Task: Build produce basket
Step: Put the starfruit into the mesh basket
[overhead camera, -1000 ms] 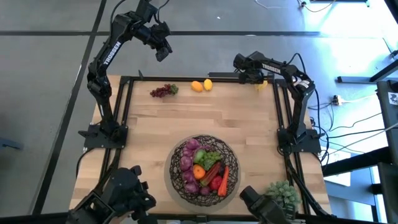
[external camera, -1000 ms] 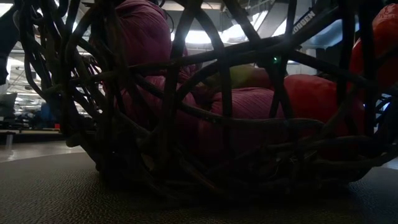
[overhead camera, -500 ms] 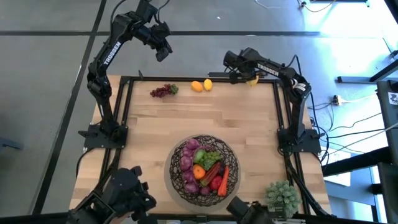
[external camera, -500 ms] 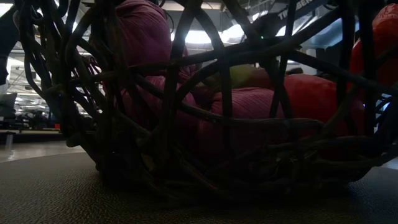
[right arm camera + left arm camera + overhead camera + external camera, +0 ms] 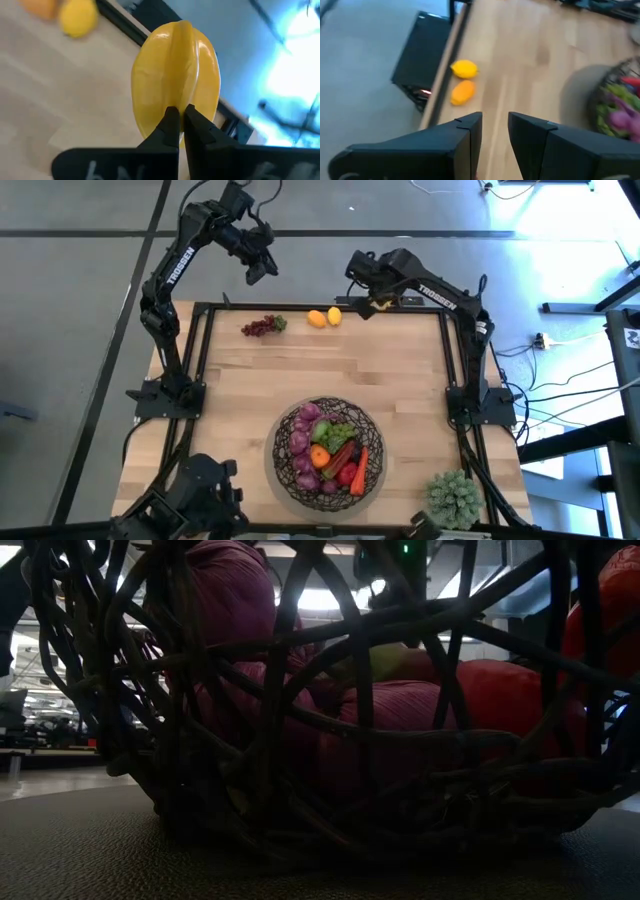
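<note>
The bench [image 5: 400, 380] is evenly lit from overhead, with glare at the upper right. At table height the basket [image 5: 330, 740] is backlit and rendered almost in silhouette. Motion blur is seen in both wrist views, with blown-out blue-white light behind the yellow fruit [image 5: 175, 80]

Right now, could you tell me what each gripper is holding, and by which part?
The right gripper pinches a ribbed yellow fruit by its lower edge; the left gripper holds nothing.

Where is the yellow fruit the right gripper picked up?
In the high view the yellow fruit is pinched in the right gripper, raised over the table's far edge, just right of the lemon and orange.
</note>
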`<move>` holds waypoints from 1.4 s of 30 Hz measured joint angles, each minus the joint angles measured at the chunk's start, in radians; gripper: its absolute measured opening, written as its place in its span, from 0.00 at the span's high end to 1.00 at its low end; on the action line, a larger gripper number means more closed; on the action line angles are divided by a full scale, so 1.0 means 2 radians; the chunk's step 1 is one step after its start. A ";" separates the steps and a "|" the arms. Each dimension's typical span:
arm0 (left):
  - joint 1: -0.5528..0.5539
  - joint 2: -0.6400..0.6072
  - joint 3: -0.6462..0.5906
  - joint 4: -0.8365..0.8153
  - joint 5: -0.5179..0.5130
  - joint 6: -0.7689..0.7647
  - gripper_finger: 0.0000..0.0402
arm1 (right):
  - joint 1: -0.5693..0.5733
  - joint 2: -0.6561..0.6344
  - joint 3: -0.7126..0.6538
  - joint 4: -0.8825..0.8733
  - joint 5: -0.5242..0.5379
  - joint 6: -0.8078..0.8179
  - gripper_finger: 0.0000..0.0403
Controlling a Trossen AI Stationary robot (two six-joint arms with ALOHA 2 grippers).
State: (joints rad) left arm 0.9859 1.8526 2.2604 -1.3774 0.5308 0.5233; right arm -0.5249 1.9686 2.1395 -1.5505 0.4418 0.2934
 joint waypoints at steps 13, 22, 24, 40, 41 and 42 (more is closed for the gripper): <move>-0.031 -0.019 -0.004 -0.097 0.121 0.092 0.79 | 0.145 -0.011 0.105 -0.011 -0.031 -0.040 1.00; -0.112 -0.062 -0.004 -0.097 0.125 0.108 0.79 | 0.267 -0.057 0.104 -0.011 -0.084 0.024 1.00; -0.134 -0.071 -0.004 -0.097 0.124 0.107 0.79 | 0.295 -0.062 0.104 -0.011 -0.115 0.024 1.00; -0.293 -0.105 -0.004 -0.097 0.045 0.071 0.79 | 0.422 -0.057 -0.039 -0.007 -0.170 0.343 1.00; -0.298 -0.107 -0.004 -0.097 0.037 0.070 0.79 | 0.427 -0.057 -0.051 0.003 -0.172 0.352 1.00; -0.303 -0.107 -0.004 -0.097 0.029 0.067 0.79 | 0.433 -0.057 -0.062 0.018 -0.178 0.361 1.00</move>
State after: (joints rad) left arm 0.3803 1.6387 2.2528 -1.5714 0.5889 0.6582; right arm 0.3419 1.8542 2.0154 -1.5144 0.0864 1.0151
